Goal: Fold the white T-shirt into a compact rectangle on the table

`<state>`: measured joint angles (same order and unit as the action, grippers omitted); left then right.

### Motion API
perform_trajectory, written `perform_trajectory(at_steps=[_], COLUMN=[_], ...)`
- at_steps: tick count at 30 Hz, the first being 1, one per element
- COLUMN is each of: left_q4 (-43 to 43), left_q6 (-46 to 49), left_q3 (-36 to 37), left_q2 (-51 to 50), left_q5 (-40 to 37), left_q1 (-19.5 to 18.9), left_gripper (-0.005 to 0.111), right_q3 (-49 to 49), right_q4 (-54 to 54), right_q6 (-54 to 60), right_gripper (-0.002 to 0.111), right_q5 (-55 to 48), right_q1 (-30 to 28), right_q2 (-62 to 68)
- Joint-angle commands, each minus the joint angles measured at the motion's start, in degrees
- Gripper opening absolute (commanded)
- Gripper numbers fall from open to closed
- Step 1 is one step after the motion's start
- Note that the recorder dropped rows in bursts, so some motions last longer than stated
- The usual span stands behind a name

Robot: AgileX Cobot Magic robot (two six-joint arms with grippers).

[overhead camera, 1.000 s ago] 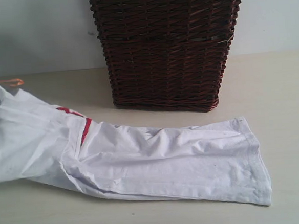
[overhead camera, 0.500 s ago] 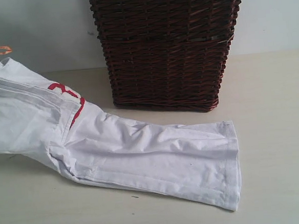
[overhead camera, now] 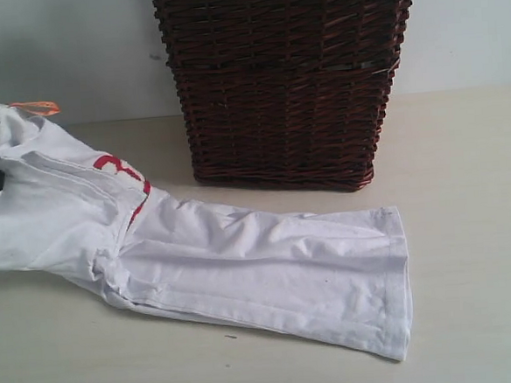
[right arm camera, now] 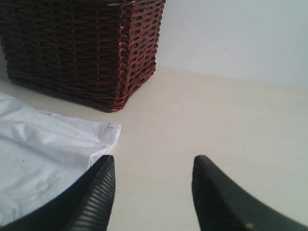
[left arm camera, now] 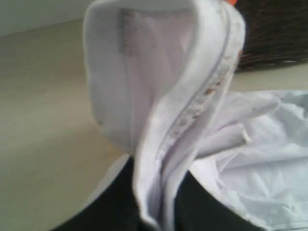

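While the left gripper (left arm camera: 160,214) pinches the white T-shirt (overhead camera: 270,269) by its collar, the right gripper (right arm camera: 154,185) gapes empty.

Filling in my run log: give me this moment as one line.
stage: fold unfinished | left gripper: shut on white T-shirt, collar end raised | right gripper: open, empty, above table

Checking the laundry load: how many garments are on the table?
1: the white T-shirt lies in front of the wicker basket, its left end lifted. Anything inside the basket is hidden.
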<state>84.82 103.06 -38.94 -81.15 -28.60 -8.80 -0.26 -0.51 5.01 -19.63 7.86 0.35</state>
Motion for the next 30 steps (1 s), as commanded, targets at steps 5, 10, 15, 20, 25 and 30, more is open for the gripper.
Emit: perform_trajectory(at_steps=[5,10,15,20,25,30], left_q4=[6.05,6.05,9.79,11.51,11.51,11.51], left_q6=[0.38,0.24,0.00,-0.22,-0.12,-0.12], left_q3=[-7.08,-11.87,-17.07,-17.70,-17.70,-17.70], left_q2=[-4.61,-10.50,-13.47,-13.56,-13.56,-13.56], left_q5=[11.40,16.88,19.97,21.23,23.60,23.62], left_q1=[21.95,27.64,27.77,27.77,27.77,29.02], left_gripper=[0.000,0.000,0.000,0.000,0.000,0.000], right_q3=[0.26,0.26,0.26,0.26,0.26,0.26], right_q4=[0.16,0.16,0.16,0.16,0.16,0.16], right_q6=[0.24,0.24,0.24,0.24,0.24,0.24], right_gripper=[0.049,0.049,0.049,0.049,0.049,0.049], right_q5=[0.85,0.85,0.85,0.85,0.85,0.85], right_q1=[-0.32,-0.32,-0.32,-0.32,-0.32,-0.32], right_q2=[-0.35,-0.35,-0.35,-0.35,-0.35,-0.35])
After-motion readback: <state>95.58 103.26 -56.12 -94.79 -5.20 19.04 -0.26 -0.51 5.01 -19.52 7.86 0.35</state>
